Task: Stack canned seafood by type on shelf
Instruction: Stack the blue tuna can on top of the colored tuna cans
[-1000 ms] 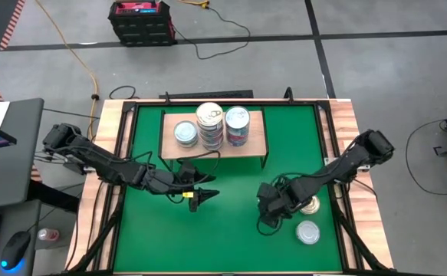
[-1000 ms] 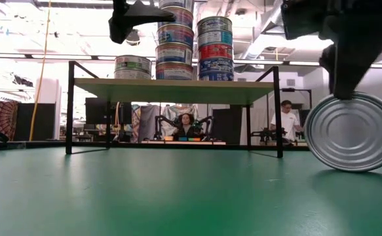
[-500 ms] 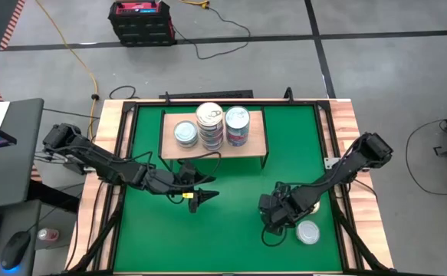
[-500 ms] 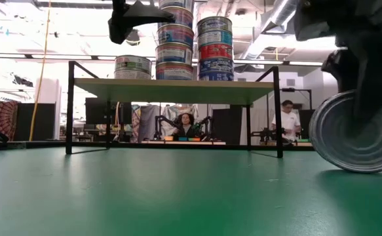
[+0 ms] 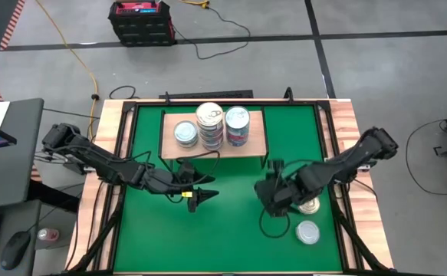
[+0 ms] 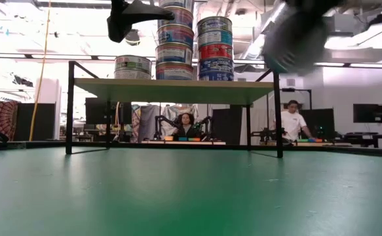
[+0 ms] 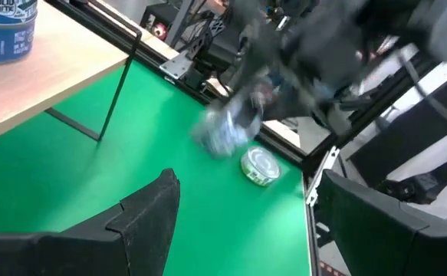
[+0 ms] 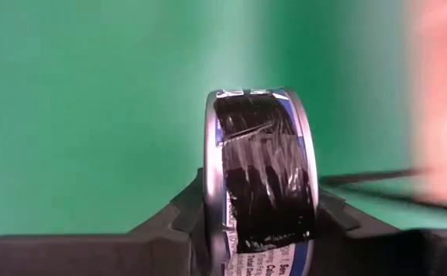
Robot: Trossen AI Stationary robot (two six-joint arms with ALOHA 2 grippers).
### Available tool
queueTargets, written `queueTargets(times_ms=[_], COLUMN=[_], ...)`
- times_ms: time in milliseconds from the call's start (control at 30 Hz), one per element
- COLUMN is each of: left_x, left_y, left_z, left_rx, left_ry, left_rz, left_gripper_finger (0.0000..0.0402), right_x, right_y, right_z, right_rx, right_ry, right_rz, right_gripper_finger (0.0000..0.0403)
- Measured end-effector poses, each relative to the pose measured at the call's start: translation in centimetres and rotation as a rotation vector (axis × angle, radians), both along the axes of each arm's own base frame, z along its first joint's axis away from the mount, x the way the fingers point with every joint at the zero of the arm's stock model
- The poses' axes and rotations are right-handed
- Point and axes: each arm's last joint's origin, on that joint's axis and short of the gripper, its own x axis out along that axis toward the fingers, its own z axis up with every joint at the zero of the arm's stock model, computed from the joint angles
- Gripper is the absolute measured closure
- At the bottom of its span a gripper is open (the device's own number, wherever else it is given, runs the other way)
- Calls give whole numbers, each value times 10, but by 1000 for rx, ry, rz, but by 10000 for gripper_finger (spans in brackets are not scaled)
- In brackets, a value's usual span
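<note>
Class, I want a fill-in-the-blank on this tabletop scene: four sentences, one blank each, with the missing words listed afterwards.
1. The right gripper is shut on a ____.
2. The shelf carries ____ stacks of cans.
3. The mat covering the table is ____ in colour.
4. The left gripper holds ____, its fingers apart.

Missing words: can; three; green; nothing

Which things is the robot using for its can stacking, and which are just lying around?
For the job: shelf, stacked cans, held can in right gripper, silver can and gold can on the table, idle left gripper.
Just lying about: black-and-red box, yellow cable, computer mouse.
</note>
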Motion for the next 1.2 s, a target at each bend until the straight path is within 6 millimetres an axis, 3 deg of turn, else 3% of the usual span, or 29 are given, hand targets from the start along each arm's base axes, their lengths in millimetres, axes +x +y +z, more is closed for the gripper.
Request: queueTargets(times_ms=[167,300,500,733,933,1200], left_x=[0,1,1,0,0,0], left_y=[0,0,-1,-1,-1,-1], left_z=[4,9,18,25,26,26], left_rx=[-38,-63,-98,-125,-128,-116], left_ry=[-43,-90,-176,-245,-253,-251], left_rz=[3,2,-13,-19,-20,-19], left_gripper_finger=[107,107,107,107,107,107], right_x=[5,12,21,40,44,53], right_y=[-22,-39,-69,-104,-119,-140], right_z=[54,88,121,138,142,135], right_rx=[-324,-553,-727,-851,-929,-867], right_ry=[-115,-150,-151,-185,-143,-142], right_rz=[65,131,155,137,179,205], right_gripper_finger=[215,222,237,191,205,219])
